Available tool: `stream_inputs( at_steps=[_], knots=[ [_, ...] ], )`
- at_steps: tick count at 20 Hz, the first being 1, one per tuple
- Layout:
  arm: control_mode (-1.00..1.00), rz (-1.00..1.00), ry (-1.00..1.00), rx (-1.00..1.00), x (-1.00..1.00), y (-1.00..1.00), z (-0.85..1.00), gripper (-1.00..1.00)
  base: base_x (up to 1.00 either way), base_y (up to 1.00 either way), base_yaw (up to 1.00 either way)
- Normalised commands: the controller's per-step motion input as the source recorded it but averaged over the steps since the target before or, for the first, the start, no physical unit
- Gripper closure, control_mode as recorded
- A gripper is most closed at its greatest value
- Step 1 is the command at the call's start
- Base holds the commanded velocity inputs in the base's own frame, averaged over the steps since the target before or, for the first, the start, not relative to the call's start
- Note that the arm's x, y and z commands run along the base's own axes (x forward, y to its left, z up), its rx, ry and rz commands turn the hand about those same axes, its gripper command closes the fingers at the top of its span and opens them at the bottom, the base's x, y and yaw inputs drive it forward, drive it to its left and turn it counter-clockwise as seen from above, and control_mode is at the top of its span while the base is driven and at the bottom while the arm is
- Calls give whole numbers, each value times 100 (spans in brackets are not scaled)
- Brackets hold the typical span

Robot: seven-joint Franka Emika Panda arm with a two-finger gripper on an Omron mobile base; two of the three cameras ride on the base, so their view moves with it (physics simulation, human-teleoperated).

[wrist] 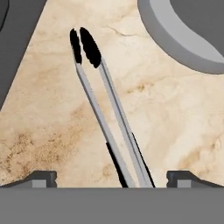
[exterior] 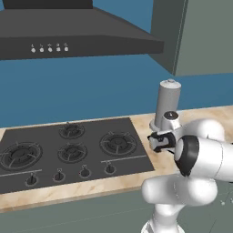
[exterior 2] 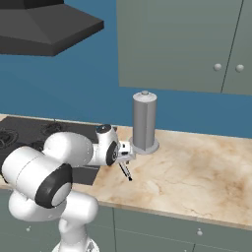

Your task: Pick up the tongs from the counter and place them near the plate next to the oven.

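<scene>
Silvery-grey tongs with black tips lay flat on the marbled counter, between the stovetop and the grey canister; the pincer hung over them, spread wide, grasping nothing.

Tongs flat on surface, between stovetop and canister; canister behind tongs, right of stovetop.

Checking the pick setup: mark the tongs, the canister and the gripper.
tongs (wrist: 105, 118): hand view, middle of the two metal arms, lying on the counter.
canister (exterior 2: 144, 120): right base view, middle of its grey side wall.
gripper (wrist: 111, 178): hand view, midway between the two open fingertips, over the tongs.
</scene>
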Motion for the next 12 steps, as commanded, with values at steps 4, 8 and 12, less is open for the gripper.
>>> stream_inputs(
  at_steps=[4, 8, 12],
  knots=[
    [-100, 3, 0, 0, 34, -3, -38, -100, 0, 0, 0],
    [-100, 5, 0, 0, 29, -6, -33, -100, 0, 0, 0],
    [-100, 7, 0, 0, 14, -9, -35, -100, 0, 0, 0]
  ],
)
